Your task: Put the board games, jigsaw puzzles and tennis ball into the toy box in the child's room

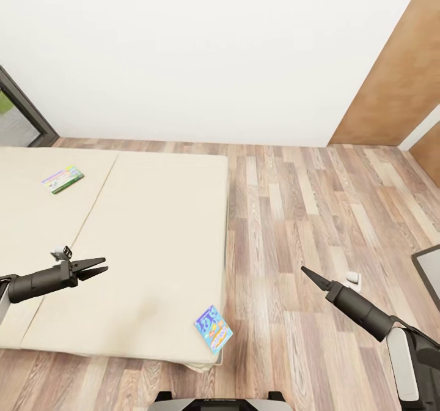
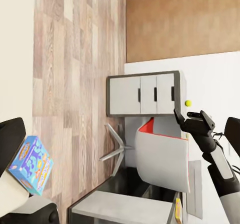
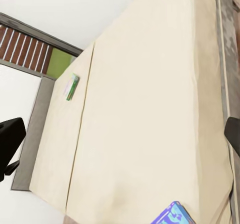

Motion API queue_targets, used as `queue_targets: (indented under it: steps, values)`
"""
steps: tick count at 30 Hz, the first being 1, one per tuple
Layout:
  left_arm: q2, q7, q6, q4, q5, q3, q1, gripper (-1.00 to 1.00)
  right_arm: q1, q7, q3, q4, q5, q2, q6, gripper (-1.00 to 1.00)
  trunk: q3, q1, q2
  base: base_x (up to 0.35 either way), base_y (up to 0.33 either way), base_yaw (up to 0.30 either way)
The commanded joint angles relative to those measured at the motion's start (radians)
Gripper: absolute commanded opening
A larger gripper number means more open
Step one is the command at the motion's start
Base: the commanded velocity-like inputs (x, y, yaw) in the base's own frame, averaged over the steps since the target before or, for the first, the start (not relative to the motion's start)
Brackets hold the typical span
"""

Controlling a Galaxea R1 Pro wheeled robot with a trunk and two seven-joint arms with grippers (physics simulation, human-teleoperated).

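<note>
The beige bed [image 1: 153, 227] takes up the left of the head view. A white-green board game [image 1: 63, 179] lies flat on its far left section. A small blue board game [image 1: 214, 328] sits at the near right corner, partly over the edge. My left gripper [image 1: 105, 265] hovers open above the middle of the mattress, holding nothing. My right gripper [image 1: 304, 270] hangs open over the wood floor to the right of the bed. The right wrist view shows both games [image 3: 71, 87] [image 3: 172, 216] on the bed. In the left wrist view the blue game [image 2: 31, 164] and a tiny tennis ball [image 2: 188, 103] appear.
Wood-plank floor [image 1: 293, 215] runs right of the bed to a white wall. A small white part of my right gripper's wrist shows to the left of a dark-framed grey panel [image 1: 429, 270]. The left wrist view shows a grey cabinet [image 2: 145, 94] and a swivel chair [image 2: 162, 159].
</note>
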Motion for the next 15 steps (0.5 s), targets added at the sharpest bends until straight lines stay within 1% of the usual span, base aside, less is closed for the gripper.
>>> queue_targets:
  steps: [1,15]
  values:
    - [0.0,-0.004,0.011,0.0,-0.001,0.0,0.0,1.0,-0.001,0.002,-0.001,0.0,-0.004,0.0,0.006,1.0,0.0,0.001,-0.001,0.0,0.0,0.0]
    - [0.0,-0.004,0.011,0.0,-0.001,-0.002,0.0,1.0,-0.001,0.002,-0.002,0.0,-0.004,-0.001,0.006,1.0,0.023,0.001,-0.001,0.0,0.0,0.0]
